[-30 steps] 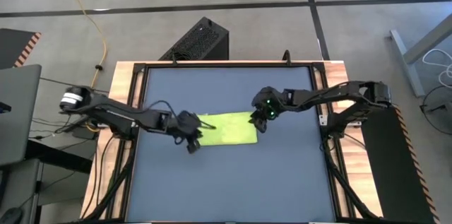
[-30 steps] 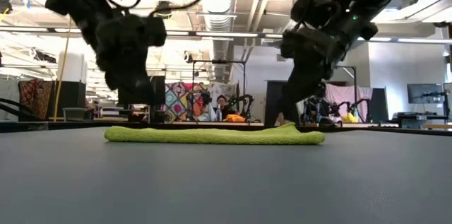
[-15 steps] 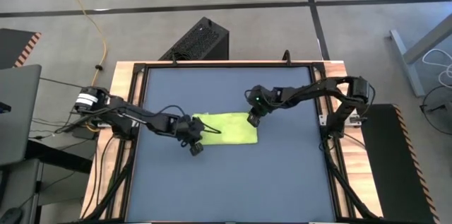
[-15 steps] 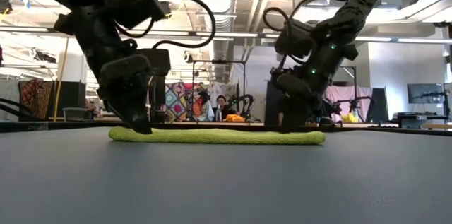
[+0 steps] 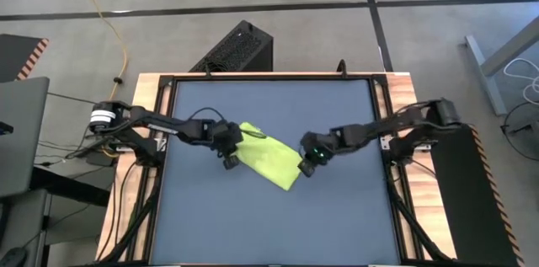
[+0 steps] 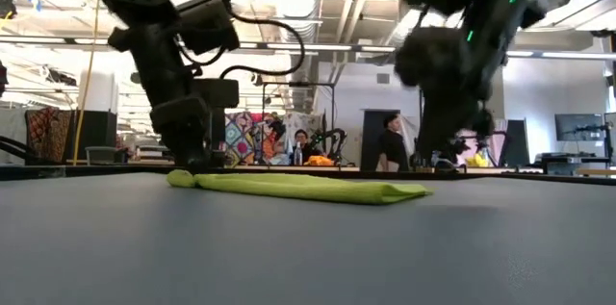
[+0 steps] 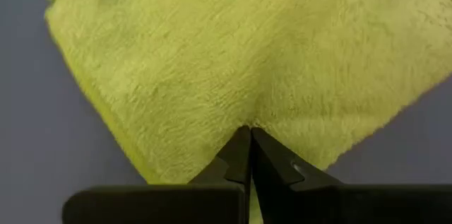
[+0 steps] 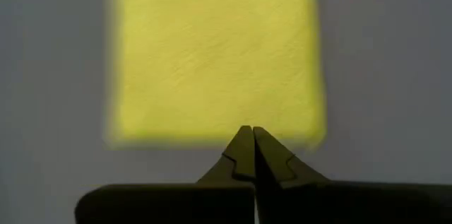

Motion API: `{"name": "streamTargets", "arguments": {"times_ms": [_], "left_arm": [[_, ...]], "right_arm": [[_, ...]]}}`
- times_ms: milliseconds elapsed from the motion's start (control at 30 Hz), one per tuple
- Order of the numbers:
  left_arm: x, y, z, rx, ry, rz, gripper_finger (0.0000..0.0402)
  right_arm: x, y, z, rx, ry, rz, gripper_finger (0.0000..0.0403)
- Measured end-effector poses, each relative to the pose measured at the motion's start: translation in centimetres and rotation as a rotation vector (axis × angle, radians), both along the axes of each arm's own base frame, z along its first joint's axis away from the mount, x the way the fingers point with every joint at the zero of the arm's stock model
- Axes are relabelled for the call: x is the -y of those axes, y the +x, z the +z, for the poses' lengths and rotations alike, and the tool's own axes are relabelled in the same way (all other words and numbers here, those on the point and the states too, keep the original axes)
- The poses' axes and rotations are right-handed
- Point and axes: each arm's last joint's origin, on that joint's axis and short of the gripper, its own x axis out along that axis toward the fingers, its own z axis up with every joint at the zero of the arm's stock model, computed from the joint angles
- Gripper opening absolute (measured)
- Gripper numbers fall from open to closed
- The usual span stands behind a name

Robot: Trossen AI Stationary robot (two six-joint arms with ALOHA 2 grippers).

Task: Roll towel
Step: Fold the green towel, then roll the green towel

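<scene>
Towel lies flat on the dark blue-grey table, roughly mid-table, folded into a narrow strip that runs diagonally in the high view from about 10 o'clock down to 4 o'clock. Left gripper sits at the strip's 10 o'clock end, arm reaching in from the table's 9 o'clock side. In the left wrist view its fingers are pressed together tip to tip, the tips down on the towel's surface near one edge; the cloth puckers slightly at the tips, so a pinch of fabric may be caught, but the view is too tight to be sure. Right gripper is at the strip's 4 o'clock end, arm coming from the 3 o'clock side. In the right wrist view its fingers are also closed against each other, tips just at the towel's short edge, over the table, nothing visibly between them. Low view: towel rests flat on the tabletop, left gripper down at its one end, right gripper behind the other end. A person stands in the room beyond the table.
</scene>
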Motion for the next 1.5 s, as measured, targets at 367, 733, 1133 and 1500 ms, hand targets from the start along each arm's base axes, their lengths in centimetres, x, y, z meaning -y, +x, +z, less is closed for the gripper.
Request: {"name": "streamTargets", "arguments": {"times_ms": [367,733,1133,1500], "left_arm": [[-1.5,2.8,7.8,0.115,0.201,-0.238,0.0002],[-2.0,4.6,1.2,-0.054,0.106,-0.127,0.0002],[-3.0,7.3,0.2,0.041,0.232,-0.248,0.0002],[3.2,7.5,6.8,0.263,0.092,-0.338,0.0]], "right_arm": [[1.5,-1.2,1.3,0.018,-0.205,-0.073,0.0014],[0.4,1.6,-4.0,-0.045,-0.139,-0.043,0.0014],[-7.7,0.4,-2.8,0.012,-0.014,0.091,0.0014],[-7.2,-0.1,0.3,0.16,-0.338,0.451,0.0047]]}}
